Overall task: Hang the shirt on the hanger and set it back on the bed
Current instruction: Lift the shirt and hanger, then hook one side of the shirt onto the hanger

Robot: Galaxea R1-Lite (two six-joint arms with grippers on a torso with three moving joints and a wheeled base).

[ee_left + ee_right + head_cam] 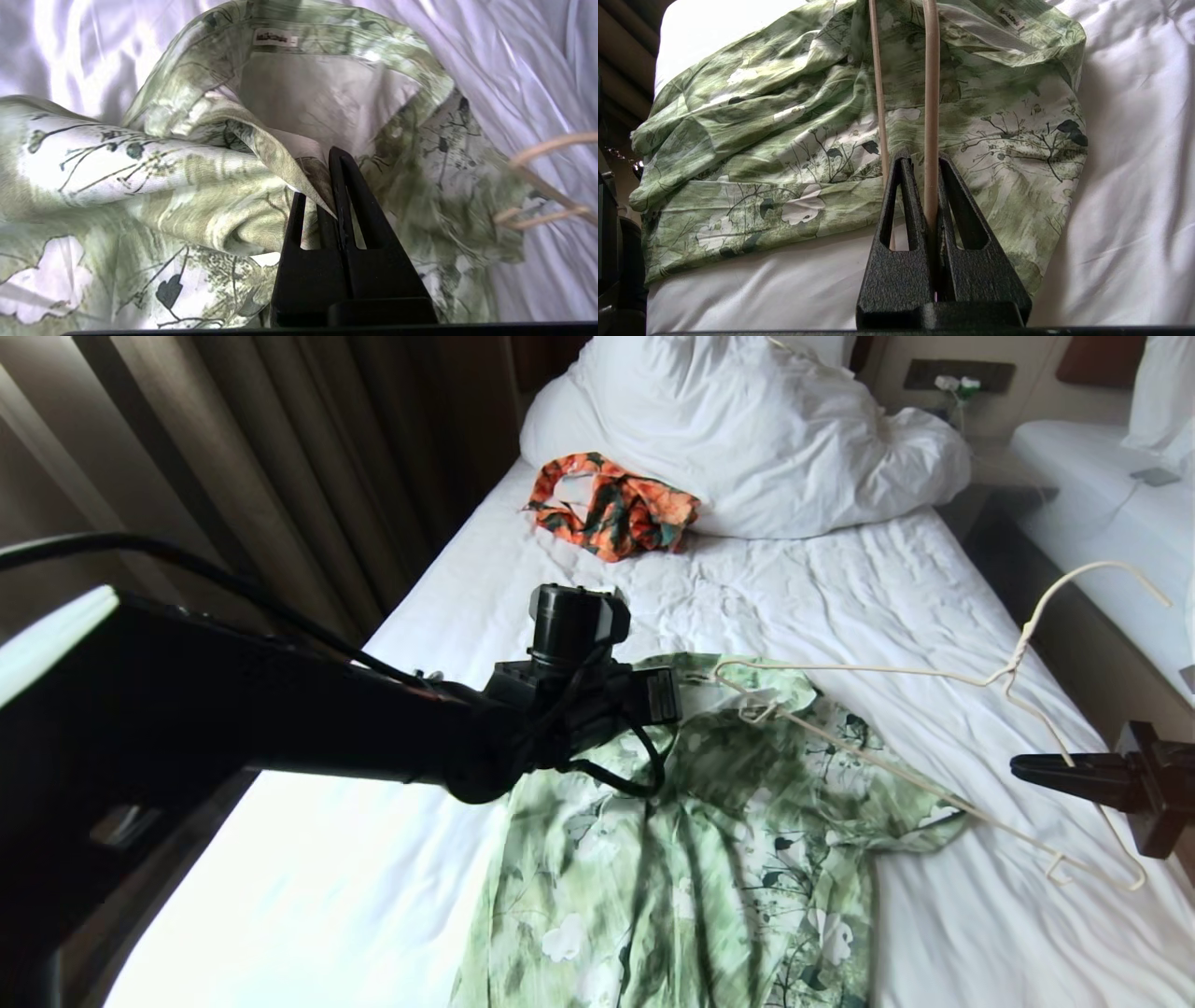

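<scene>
The shirt (691,859) lay spread on the bed (840,597), collar toward the pillow (747,420) and its lower part toward the robot. The left gripper (334,161) reached in over the shirt's collar area from the left, its fingers pressed together on a fold of the shirt's fabric near the open neck, where a small label (274,37) showed on the inner collar band. The right gripper (920,161) stood at the bed's right side, its fingers clamped on one bar of the hanger (1008,681), a thin pale wire one. The hanger was held above the sheet, its hook (1106,581) pointing up and to the right, its far end reaching to the shirt's collar. An orange garment (611,504) lay crumpled beside the pillow, well apart from the shirt. Dark curtains (308,467) hung along the bed's left side.
</scene>
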